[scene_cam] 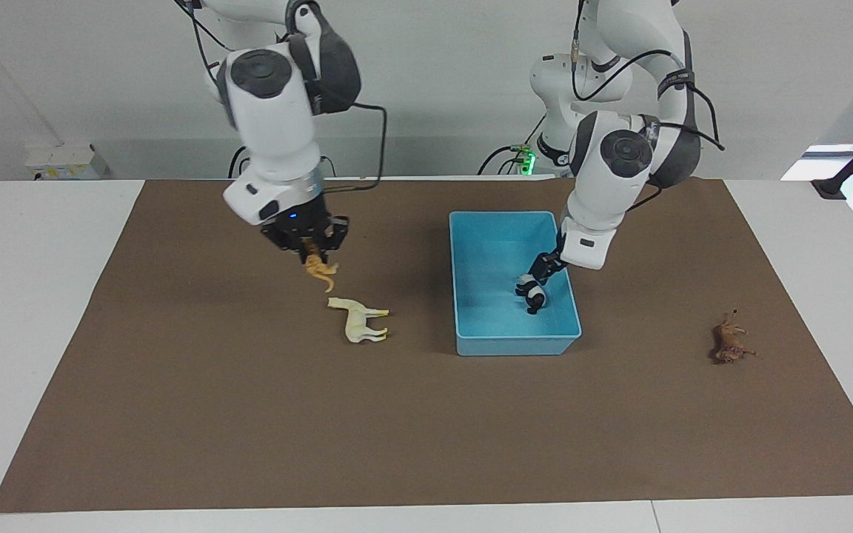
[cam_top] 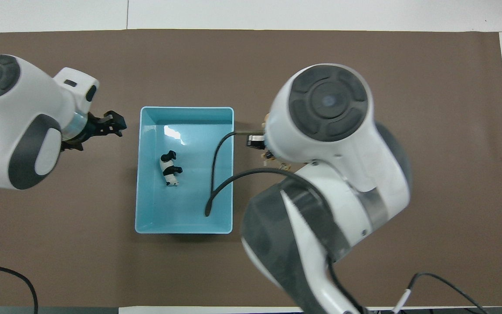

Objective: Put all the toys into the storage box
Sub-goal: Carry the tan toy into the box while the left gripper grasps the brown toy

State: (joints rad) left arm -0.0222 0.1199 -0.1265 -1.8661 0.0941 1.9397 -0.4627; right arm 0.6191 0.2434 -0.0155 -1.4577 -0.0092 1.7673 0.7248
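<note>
1. The horse point(scene_cam: 357, 320) and lion point(scene_cam: 731, 345) show on the brown mat point(scene_cam: 426, 429) only in the facing view; overhead, the right arm covers the horse.
2. The panda point(cam_top: 169, 168) lies in the storage box point(cam_top: 229, 174).
3. Left gripper point(cam_top: 113, 125): fingers apart, empty, over the mat beside the box.
4. Right gripper point(scene_cam: 311, 252): fingers clamped on the tiger point(scene_cam: 318, 270), above the mat.

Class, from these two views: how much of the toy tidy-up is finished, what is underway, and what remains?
Done: the panda lies in the storage box, released by the open left gripper. In hand: the right gripper carries the tiger. Left: the horse and lion, both on the mat.
</note>
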